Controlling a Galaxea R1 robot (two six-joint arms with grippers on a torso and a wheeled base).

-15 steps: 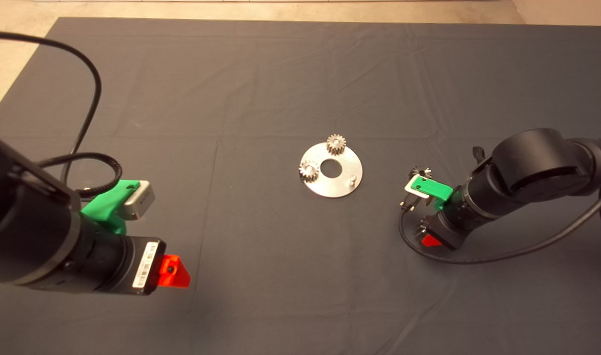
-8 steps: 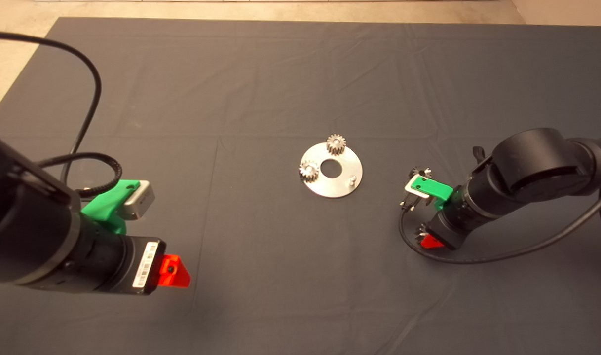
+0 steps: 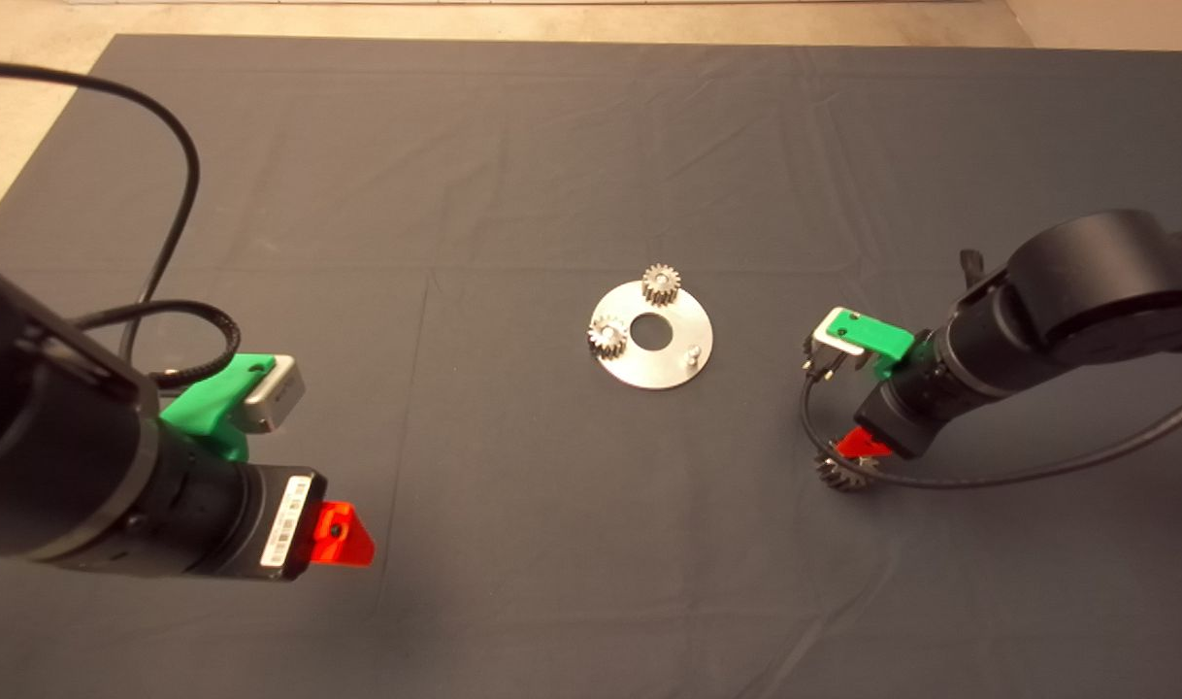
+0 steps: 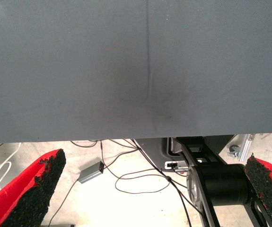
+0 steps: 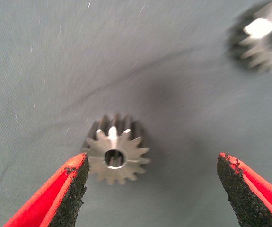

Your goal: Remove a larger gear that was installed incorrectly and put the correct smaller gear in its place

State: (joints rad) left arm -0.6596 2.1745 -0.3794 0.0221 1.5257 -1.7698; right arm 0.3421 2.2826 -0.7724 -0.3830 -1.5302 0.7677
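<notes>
Currently hovering released toward the tabletop's right edge: right claw [image 5: 152, 189], black gritty pads straddling the larger gear [image 5: 116, 154], shiny, cylindrical, pointed-toothed; smaller gear [image 5: 263, 38] lying beside; left claw [image 4: 150, 189] parked, released.

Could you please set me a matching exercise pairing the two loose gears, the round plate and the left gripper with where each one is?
1. larger gear
2. smaller gear
3. round plate
4. left gripper

a. at the middle of the mat
b. waiting at the head view's lower left, jaws open
c. on the mat below the right gripper's open jaws
d. on the mat, off to one side of those jaws

Pairs: 1-c; 2-d; 3-a; 4-b.
</notes>
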